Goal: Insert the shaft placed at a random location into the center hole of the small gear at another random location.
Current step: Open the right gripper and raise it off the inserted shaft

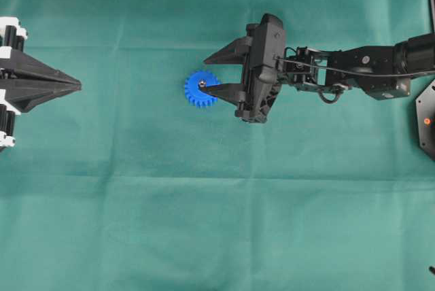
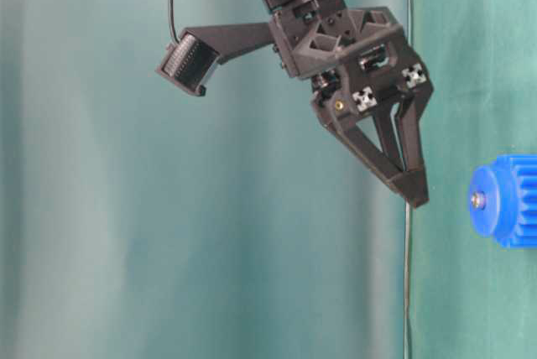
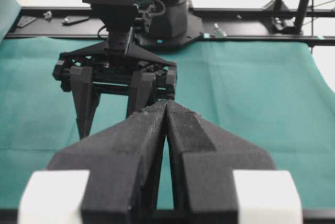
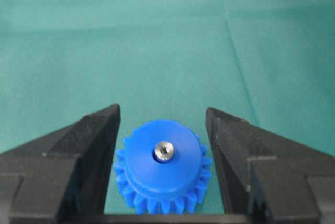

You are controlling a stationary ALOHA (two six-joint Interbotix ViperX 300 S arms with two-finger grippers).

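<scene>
The small blue gear [image 1: 198,92] lies flat on the green cloth. The silver shaft [image 1: 202,85] stands in its center hole, its shiny round end showing. In the right wrist view the shaft [image 4: 164,150] fills the hole of the gear [image 4: 162,174]. My right gripper [image 1: 205,75] is open and empty, and its jaws [image 4: 163,110] are above the gear without touching it. In the table-level view it [image 2: 415,195] is just left of the gear [image 2: 508,201]. My left gripper [image 1: 78,86] is shut and empty at the far left [image 3: 166,103].
The green cloth [image 1: 217,223] covers most of the table. A black frame rail [image 3: 251,12] with the right arm's base runs along the far edge in the left wrist view. A black fixture [image 1: 427,121] sits at the right edge.
</scene>
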